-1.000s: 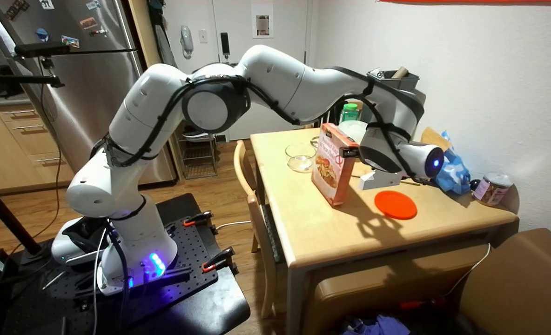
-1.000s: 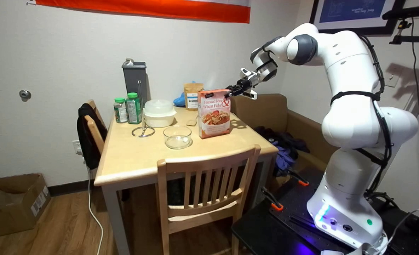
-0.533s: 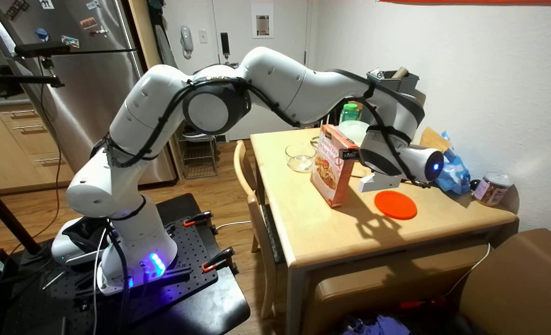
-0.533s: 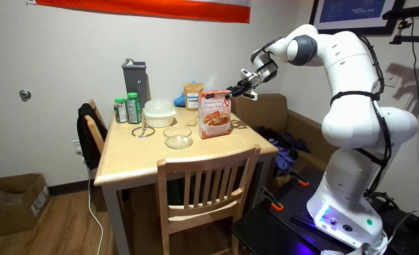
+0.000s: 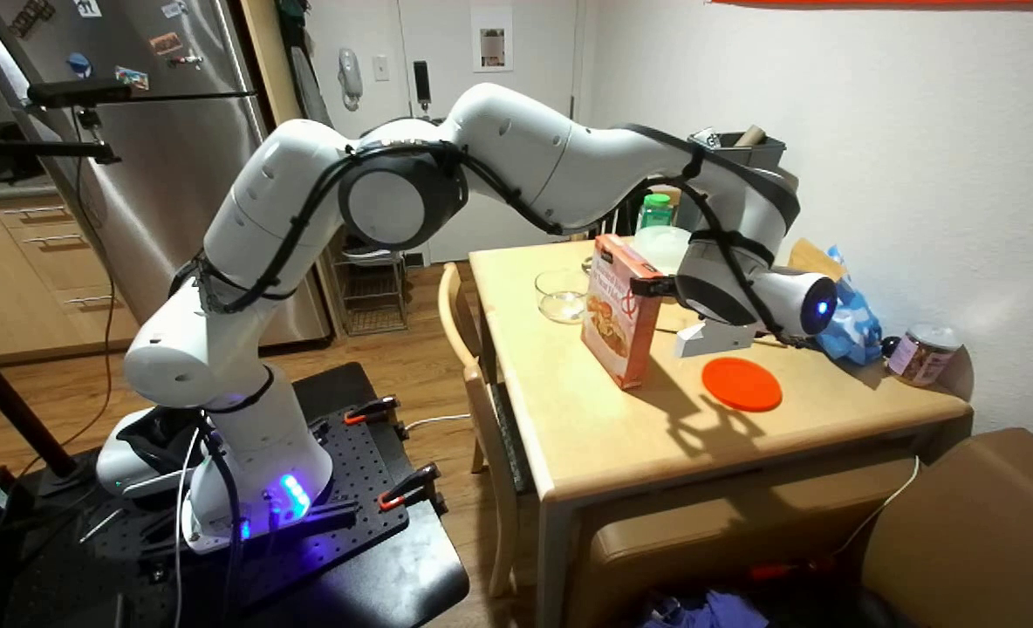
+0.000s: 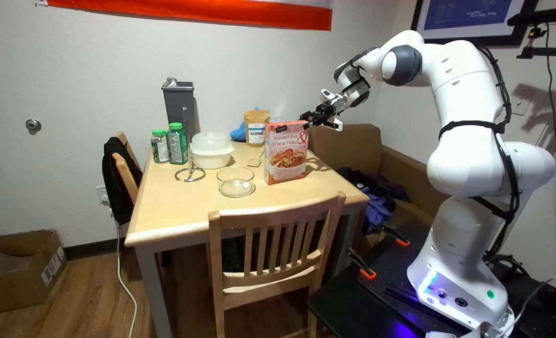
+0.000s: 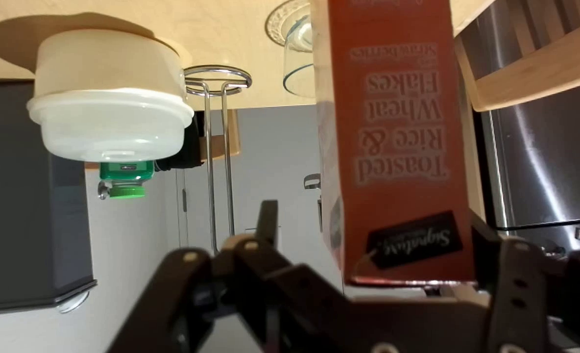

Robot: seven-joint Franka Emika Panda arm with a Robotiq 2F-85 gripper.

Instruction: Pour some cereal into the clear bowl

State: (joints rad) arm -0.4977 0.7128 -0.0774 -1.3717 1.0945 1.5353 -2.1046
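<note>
1. Wrist view (inverted). Tool [image 7: 374, 223]: one, black, its jaws spread wide. Cereal box [image 7: 402, 113]: loose between them, with a plain gap on one side; contact on the other side cannot be told. Clear bowl [image 7: 298, 56]: glass, partly hidden by the cereal box. White lidded container [image 7: 108, 93]: one. Wire stand [image 7: 216, 147]: metal, between container and clear bowl.

2. In an exterior view. Surface [image 5: 560, 401]: pale wood. Cereal box: reddish-pink, upright on it, one finger of the tool across its upper edge. Clear bowl: near the cereal box, apart. Orange disc [image 5: 741, 384]: flat. Blue bag [image 5: 852, 323] and lidded jar [image 5: 924, 356]: near the wall.

3. In an exterior view. Cereal box: standing, printed front showing, tool at its top corner. Clear bowl: upright, just beside. Brown pouch [image 6: 256, 134]: behind the cereal box. Green-capped bottles [image 6: 178, 146]: two, side by side. Grey bin [image 6: 180, 105]: beyond them. Wooden chair [image 6: 278, 206]: before the surface.
</note>
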